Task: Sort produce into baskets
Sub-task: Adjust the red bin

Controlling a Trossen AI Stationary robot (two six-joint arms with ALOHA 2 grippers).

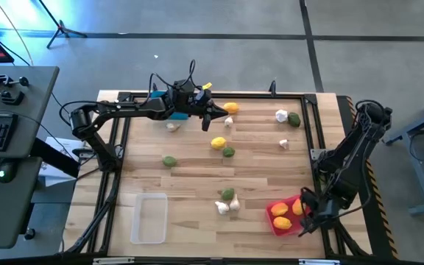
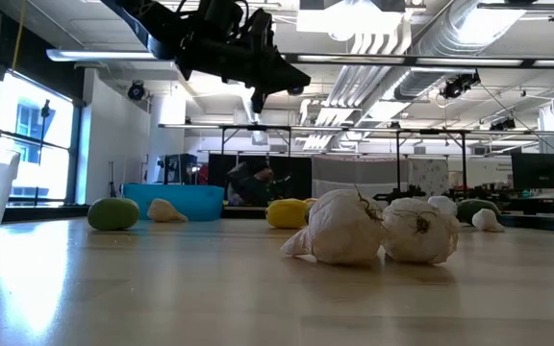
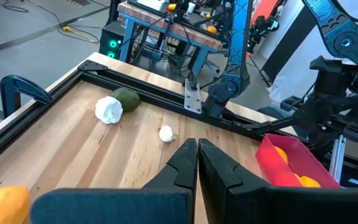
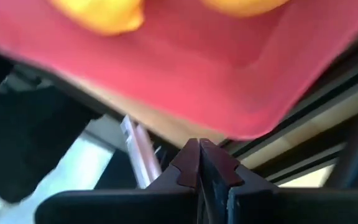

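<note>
A: Where is the left pincer (image 1: pixel 210 112) sitting, and how are its jaws standing?

B: It is hanging above the far part of the wooden surface (image 1: pixel 197 154), just past the blue basket (image 1: pixel 175 112), which its arm is largely covering in the high view. Its fingers are pressing together with nothing between them, as the left wrist view is showing.

A: And the right pincer (image 1: pixel 305 224)?

B: It is lying at the near right corner, just beside the red basket (image 1: pixel 284 215). Its jaws are also meeting tip to tip, holding nothing; the right wrist view is showing the red wall close ahead of them.

A: What is lying in the baskets?

B: Three orange fruits (image 1: pixel 281 216) are resting in the red basket. The clear basket (image 1: pixel 149 218) is standing near the left front edge. What the blue one is holding I cannot tell.

A: Where is the loose produce lying?

B: One orange fruit is sitting near the far edge, just beside the left pincer; a lemon (image 1: pixel 218 143) is touching a green fruit (image 1: pixel 228 152) at mid-surface. A further green fruit (image 1: pixel 169 160) is lying to the left. A crumpled white ball and a green fruit (image 1: pixel 294 119) are sitting together at far right, with a small bulb (image 1: pixel 284 144) nearer. Two garlic bulbs (image 2: pixel 373 229) and a green fruit (image 1: pixel 228 195) are clustering near the front centre.
</note>
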